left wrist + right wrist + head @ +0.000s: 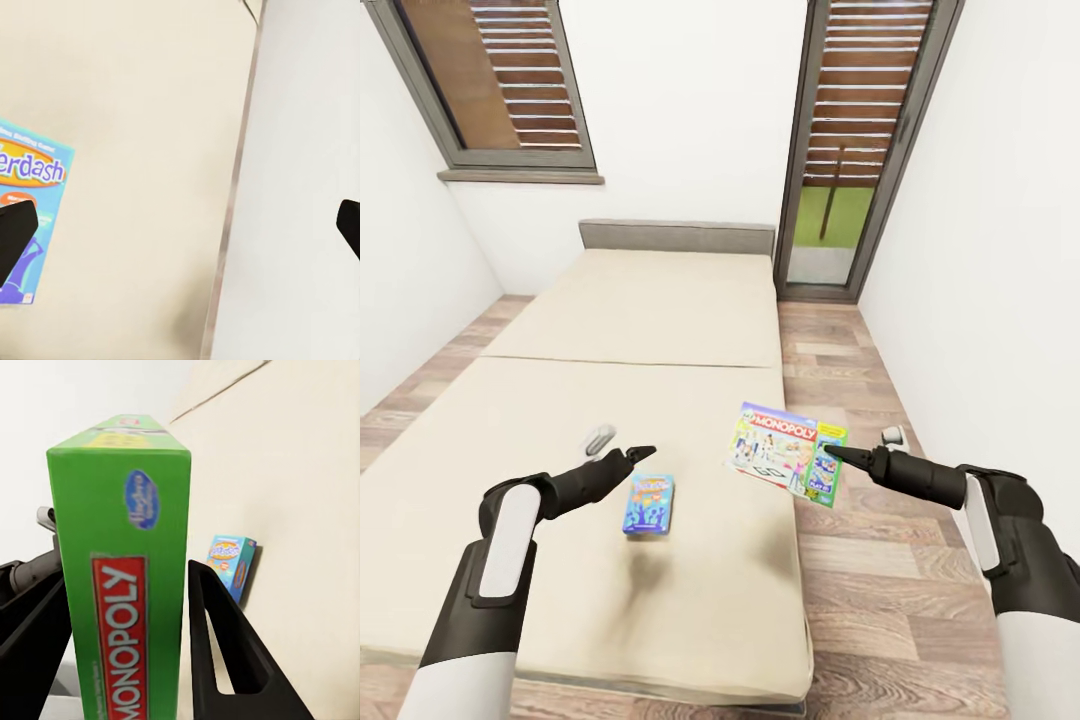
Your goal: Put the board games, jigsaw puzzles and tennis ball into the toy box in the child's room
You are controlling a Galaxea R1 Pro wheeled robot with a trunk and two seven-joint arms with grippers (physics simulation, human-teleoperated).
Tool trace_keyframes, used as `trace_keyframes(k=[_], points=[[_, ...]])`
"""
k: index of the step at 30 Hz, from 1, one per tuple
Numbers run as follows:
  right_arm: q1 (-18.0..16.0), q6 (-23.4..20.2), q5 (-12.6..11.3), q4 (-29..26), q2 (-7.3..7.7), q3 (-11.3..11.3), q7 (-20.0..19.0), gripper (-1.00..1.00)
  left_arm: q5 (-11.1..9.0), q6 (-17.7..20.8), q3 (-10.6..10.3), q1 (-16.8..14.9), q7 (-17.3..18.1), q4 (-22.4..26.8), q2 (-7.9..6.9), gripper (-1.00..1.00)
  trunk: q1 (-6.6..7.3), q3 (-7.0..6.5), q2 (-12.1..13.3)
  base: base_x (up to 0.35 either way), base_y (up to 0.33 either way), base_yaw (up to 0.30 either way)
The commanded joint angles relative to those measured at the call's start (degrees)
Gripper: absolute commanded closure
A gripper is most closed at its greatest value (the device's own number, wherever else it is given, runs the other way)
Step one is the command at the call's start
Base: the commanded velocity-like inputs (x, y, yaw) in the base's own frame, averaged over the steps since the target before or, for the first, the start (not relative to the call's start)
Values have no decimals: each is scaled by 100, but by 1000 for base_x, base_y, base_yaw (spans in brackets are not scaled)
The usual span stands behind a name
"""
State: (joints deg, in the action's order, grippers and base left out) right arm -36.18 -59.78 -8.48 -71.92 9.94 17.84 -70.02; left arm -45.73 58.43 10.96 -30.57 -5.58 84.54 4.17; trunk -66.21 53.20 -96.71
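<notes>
My right gripper (830, 452) is closed on the Monopoly box (785, 451); in the right wrist view the two black fingers (225, 652) press on both sides of its green edge (127, 577). The box hangs at the right edge of the bed (630, 330), partly over the wooden floor (900, 590), and it looks lifted, because a soft shadow lies on the mattress under it.

My left gripper (643, 453) has its fingers spread wide, one at each side of the left wrist view, and it holds nothing. It hovers just beside the small blue game box (649, 503), which seems to lie flat on the mattress, though from the head view alone I cannot be sure.

To do this step well, I think I should keep the big box level, because I hold it only by one edge and it can swing or slip when the base turns. For the blue box, I would lower the left fingers on its two long sides before closing.

The writing I can read: "MONOPOLY" on the cover and again in white on a red band on the green edge. An oval blue logo above it is too blurred. On the blue box I read "...erdash", so probably Balderdash.
</notes>
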Motion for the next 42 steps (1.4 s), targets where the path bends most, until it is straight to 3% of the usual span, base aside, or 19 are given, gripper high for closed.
trace_keyframes(k=[1, 12, 28, 38, 42], points=[[-1, -22, 9, -4, -1, -5, -9, 100, -58, 30, 13, -4, -62, 2, 5, -100, 23, -24, 40, 0, 0, 0], [-3, -22, 15, -22, -9, -80, 36, 100, -68, 28, 206, -2, -63, -1, 5, -100, 265, -322, 481, 0, 0, 0], [-3, -22, 15, -24, -10, -117, 41, 100, -78, 28, 248, -2, -58, 1, 7, -100, 616, -757, 1123, 0, 0, 0], [-3, -22, 14, -24, -10, -115, 41, 100, -86, 24, 237, 13, -64, 8, 7, -100, 616, -849, 1123, 0, 0, 0], [-4, -22, 13, -24, -10, -114, 41, 100, -90, -143, 214, 239, -47, 51, 5, -100, 616, -886, 1123, -100, -28, 0]])
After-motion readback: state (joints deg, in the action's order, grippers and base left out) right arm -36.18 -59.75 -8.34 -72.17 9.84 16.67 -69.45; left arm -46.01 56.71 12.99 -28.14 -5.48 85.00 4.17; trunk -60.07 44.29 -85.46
